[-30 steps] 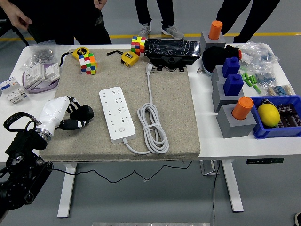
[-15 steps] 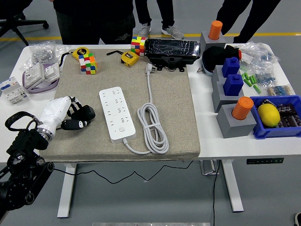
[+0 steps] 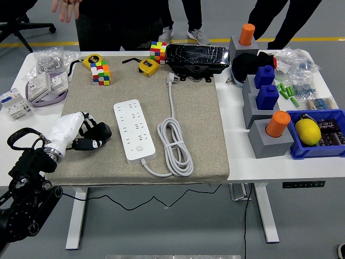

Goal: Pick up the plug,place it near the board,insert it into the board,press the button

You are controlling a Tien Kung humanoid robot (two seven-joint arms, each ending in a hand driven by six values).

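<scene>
Left hand [image 3: 89, 136]: on the grey mat [image 3: 205, 135], dark fingers loosely curled, empty. Power strip [image 3: 133, 130]: just right. Coiled white cable [image 3: 175, 145]: beyond. Plug [image 3: 171, 79]: far edge, beside yellow tape measure [image 3: 148, 67] and black case [image 3: 197, 58].

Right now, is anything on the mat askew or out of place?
Nothing looks damaged or spilled. The power strip lies slightly angled on the mat, its white cable loosely coiled beside it, with the plug lying unplugged near the black box.
</scene>
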